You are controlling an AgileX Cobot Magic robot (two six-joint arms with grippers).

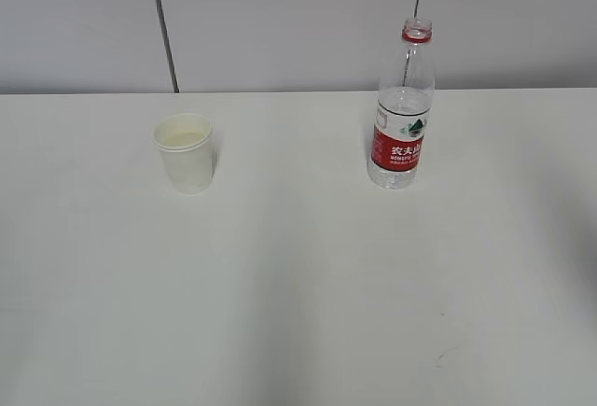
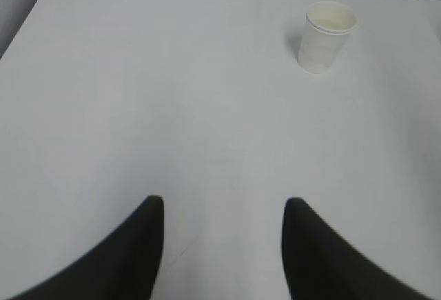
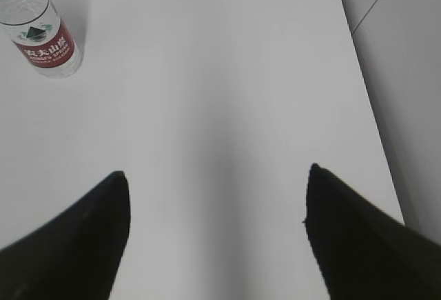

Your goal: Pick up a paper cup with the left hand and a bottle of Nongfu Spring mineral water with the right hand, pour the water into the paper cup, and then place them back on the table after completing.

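Both arms are staying outside the exterior view. The left wrist view is cutting off the blurred black left gripper [image 2: 222,245] at the bottom edge, and the right wrist view does likewise with the black right gripper [image 3: 215,234]. That view's top-left corner is clipping the clear plastic water bottle with the red label [image 3: 43,38], hiding its neck.

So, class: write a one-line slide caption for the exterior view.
Paper cup and uncapped water bottle standing apart on the white table.
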